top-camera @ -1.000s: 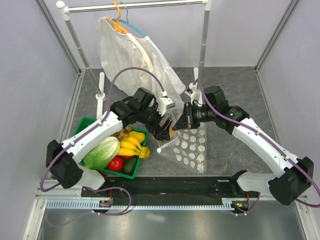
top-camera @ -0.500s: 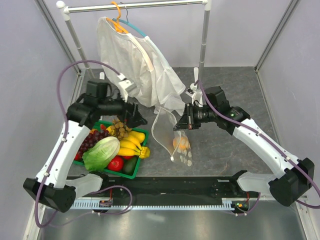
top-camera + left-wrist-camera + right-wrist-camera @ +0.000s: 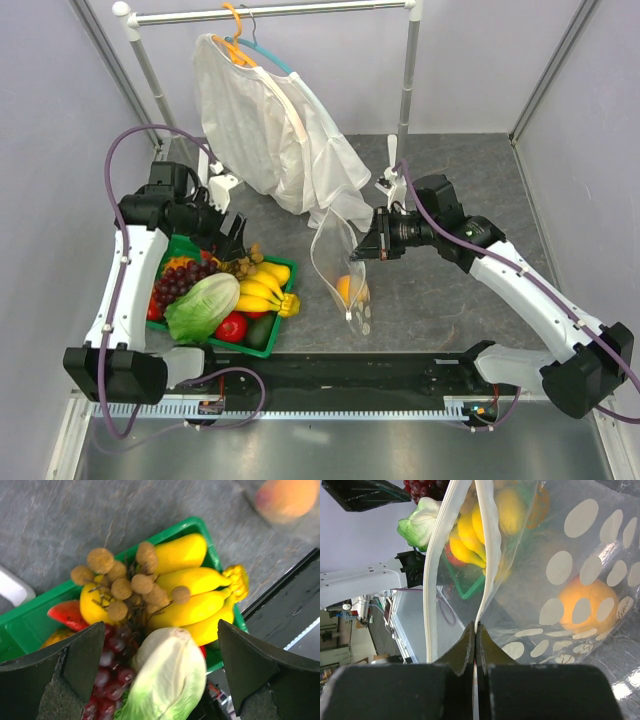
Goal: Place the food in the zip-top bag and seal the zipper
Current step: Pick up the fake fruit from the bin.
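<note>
Table [image 3: 470, 170]: grey stone-look top; both arms reach in from its 6 o'clock edge.
White garment [image 3: 265, 130]: hangs from a hanger on the clothes rail [image 3: 270, 12] at 11 o'clock. Its lowest hem hangs close to the top of the bag.
Green basket [image 3: 175, 530]: sits at 8 o'clock and is crowded with toy food.
Zip-top bag [image 3: 335, 255]: at the centre, hangs from the right gripper with its mouth gaping. I cannot tell whether its lower end rests on the table.
Lettuce head [image 3: 203, 307]: at the basket's 6 o'clock side, pressed against the grapes and bananas.
Banana bunch [image 3: 262, 288]: at the basket's 3 o'clock side, touching the berries.
Grape bunch [image 3: 180, 280]: at the basket's 9 o'clock side, partly under the lettuce.
Tan berry bunch [image 3: 130, 580]: lies on top at the basket's 12 o'clock end, directly below the left gripper.
Peach [image 3: 582, 605]: inside the bag, low down.
Left gripper [image 3: 161, 625]: jaws wide apart and holding nothing, above the basket.
Right gripper [image 3: 475, 627]: jaws pressed together on the zipper [image 3: 432, 580], on only one of the two white strips.
</note>
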`<state>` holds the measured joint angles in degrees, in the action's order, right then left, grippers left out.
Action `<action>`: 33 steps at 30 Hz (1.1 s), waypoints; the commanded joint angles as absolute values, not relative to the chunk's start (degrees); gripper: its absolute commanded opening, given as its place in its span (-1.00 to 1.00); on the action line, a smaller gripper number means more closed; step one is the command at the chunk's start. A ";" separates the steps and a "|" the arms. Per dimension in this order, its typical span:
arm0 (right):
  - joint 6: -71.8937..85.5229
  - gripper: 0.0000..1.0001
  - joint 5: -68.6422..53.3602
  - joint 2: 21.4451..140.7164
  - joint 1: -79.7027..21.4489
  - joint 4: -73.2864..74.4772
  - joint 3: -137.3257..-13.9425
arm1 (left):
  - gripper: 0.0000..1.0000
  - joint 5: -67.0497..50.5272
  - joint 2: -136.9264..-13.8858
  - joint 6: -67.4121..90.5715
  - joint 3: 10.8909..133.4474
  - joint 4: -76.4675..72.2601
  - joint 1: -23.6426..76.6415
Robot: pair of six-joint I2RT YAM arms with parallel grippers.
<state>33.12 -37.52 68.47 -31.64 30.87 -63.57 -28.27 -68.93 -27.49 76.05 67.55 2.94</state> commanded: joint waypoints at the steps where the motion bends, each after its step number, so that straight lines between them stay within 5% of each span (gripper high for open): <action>1: 31.21 -1.00 -36.56 67.15 -31.46 30.67 -63.46 | 0.98 -25.31 -71.53 -36.03 81.37 73.45 0.18; 12: 28.30 -1.00 -35.42 68.02 -31.46 32.25 -62.93 | 0.96 -24.26 -73.40 -56.99 85.17 88.15 -20.82; 22: 27.60 -1.00 -34.37 69.00 -31.46 33.48 -63.72 | 0.71 -27.15 -77.69 -70.31 78.84 86.75 -21.97; 33: 27.33 -1.00 -34.98 70.40 -31.46 32.78 -63.28 | 0.74 -23.12 -80.68 -76.46 70.94 85.35 -20.92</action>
<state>28.21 -35.05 69.95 -31.64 33.67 -63.00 -25.06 -80.25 -72.14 73.03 76.60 -21.06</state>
